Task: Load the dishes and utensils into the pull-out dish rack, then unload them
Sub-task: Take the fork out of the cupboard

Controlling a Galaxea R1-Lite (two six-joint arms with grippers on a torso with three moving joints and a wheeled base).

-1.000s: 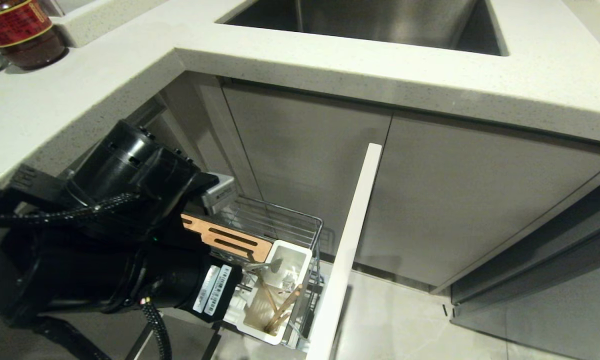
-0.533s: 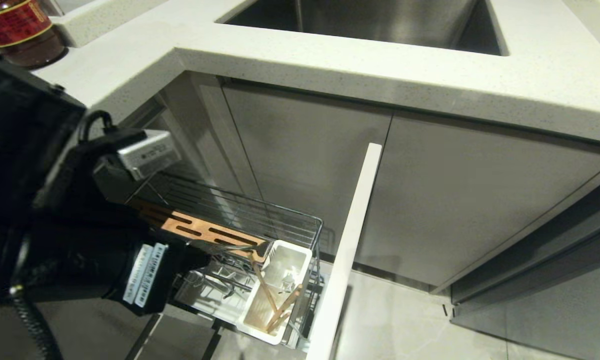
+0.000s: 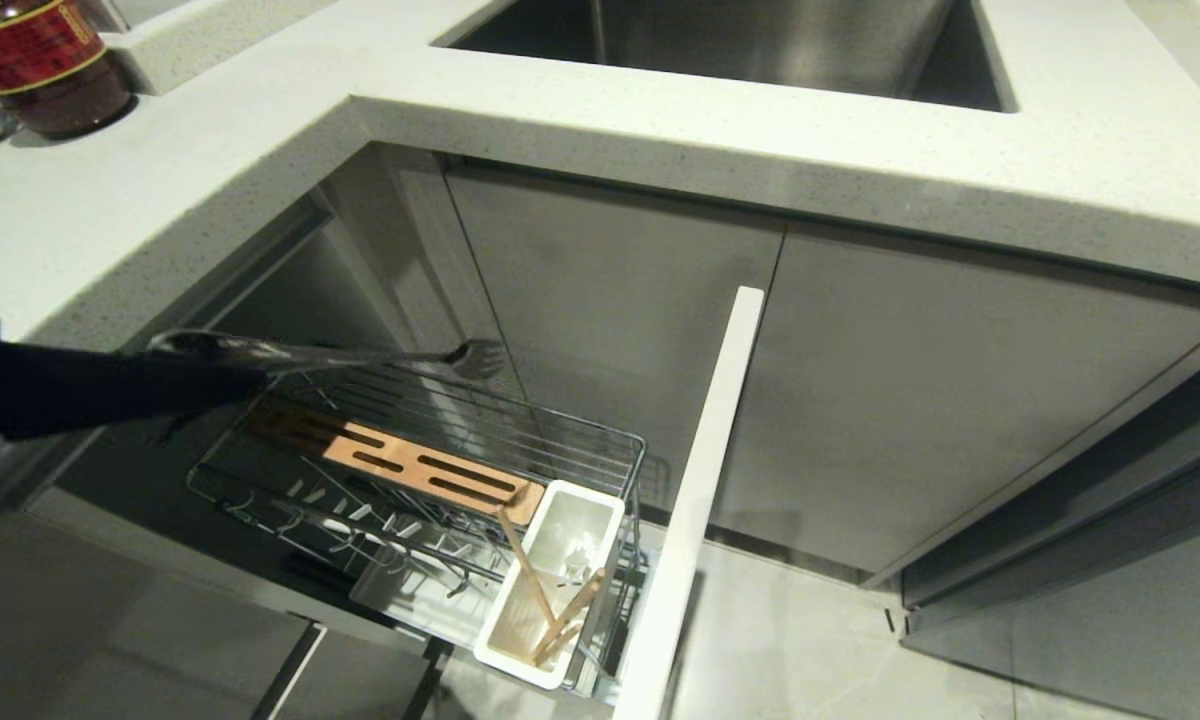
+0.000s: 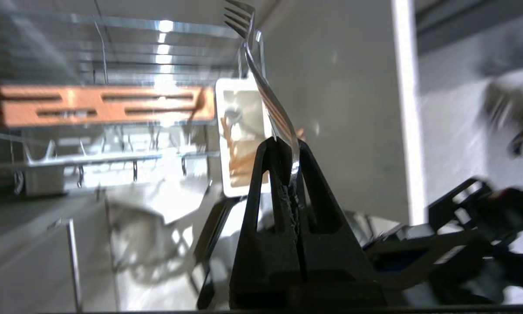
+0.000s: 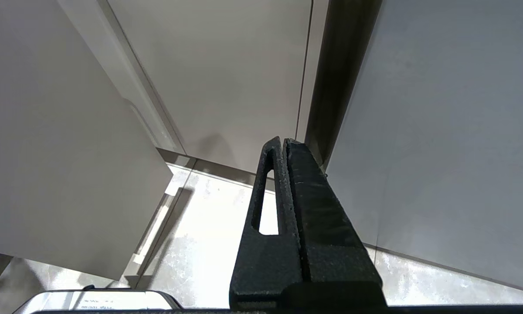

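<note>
Left gripper (image 4: pixel 287 146) clamped on fork (image 3: pixel 360 355) above rack (image 3: pixel 600 440), chopsticks (image 3: pixel 560 610) in cup (image 3: pixel 600 505), right gripper (image 5: pixel 284 144) closed, jar (image 3: pixel 40 60) label unreadable.

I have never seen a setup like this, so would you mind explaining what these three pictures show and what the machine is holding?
It is a two-armed robot in a kitchen. The wide picture comes from its head, looking down at a pull-out dish rack drawn out of a cabinet beneath a countertop. The other two come from cameras on its wrists. The left gripper is shut on a silver fork, held above the rack, its tines pointing away. Wooden chopsticks stand in the rack's white utensil cup. The right gripper is shut and empty, parked facing cabinet doors. A jar sits on the countertop.
</note>
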